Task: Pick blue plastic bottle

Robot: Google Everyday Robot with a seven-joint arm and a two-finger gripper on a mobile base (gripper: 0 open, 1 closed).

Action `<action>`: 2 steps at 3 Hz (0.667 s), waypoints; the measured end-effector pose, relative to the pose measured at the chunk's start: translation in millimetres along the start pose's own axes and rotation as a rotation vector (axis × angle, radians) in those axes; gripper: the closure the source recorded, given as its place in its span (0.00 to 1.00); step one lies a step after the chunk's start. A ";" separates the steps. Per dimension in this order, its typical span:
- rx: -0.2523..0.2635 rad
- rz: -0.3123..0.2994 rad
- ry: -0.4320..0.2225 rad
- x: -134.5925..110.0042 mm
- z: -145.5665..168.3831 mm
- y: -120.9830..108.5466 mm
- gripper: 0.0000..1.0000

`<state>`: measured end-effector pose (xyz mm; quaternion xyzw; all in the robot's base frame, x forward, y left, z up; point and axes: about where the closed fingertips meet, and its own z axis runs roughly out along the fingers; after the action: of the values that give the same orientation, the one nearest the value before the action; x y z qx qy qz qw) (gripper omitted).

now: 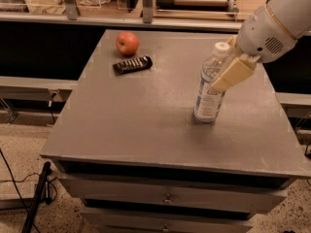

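Blue plastic bottle; pincer closing around it

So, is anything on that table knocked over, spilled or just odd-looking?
Nothing stands out. The blue plastic bottle stands capped on the grey table, no spill around it, with the end effector's fingers around its upper part. The apple and a dark wrapped bar sit whole near the far left corner.

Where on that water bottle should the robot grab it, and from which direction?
Around the round body, just above the label, coming in steeply downward from the arm's side. The blue plastic bottle stands upright on the table, far from the apple, and the gripper is around its upper half.
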<state>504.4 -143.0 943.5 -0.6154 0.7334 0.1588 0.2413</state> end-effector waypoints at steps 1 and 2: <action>-0.002 -0.010 0.023 -12.6 -1.3 -3.3 0.97; 0.024 -0.091 0.048 -55.1 -15.5 3.0 1.00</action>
<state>506.0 -105.2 986.5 -0.6488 0.7121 0.1239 0.2379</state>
